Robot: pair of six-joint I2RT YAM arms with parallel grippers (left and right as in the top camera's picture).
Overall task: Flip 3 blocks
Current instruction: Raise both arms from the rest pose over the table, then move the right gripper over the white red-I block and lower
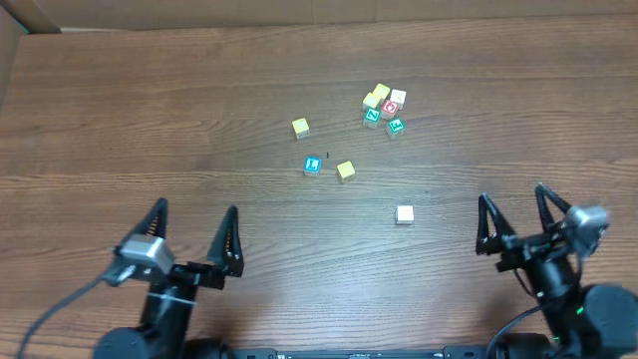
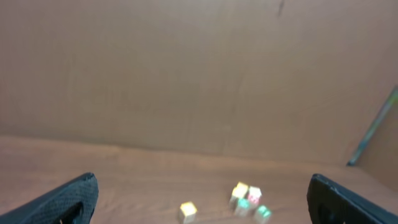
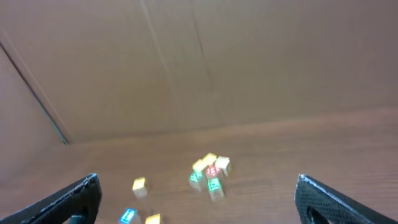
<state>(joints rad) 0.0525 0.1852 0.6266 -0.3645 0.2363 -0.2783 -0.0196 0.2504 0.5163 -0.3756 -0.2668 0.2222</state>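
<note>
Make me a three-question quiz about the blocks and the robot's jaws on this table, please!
1. Where does the lone white block sit?
A. Nearer the right jaws
B. On top of another block
C. Between the left jaws

2. What colour is the block nearest the pale yellow block?
A. Red
B. Black
C. Blue

3. How do the left jaws and right jaws stand?
A. Both shut
B. Both open and empty
C. One holding a block

Answers: 1 A, it lies by itself on the right side of the table. 2 C, the blue block is just left of it. 3 B, every view shows wide gaps with nothing between.
</note>
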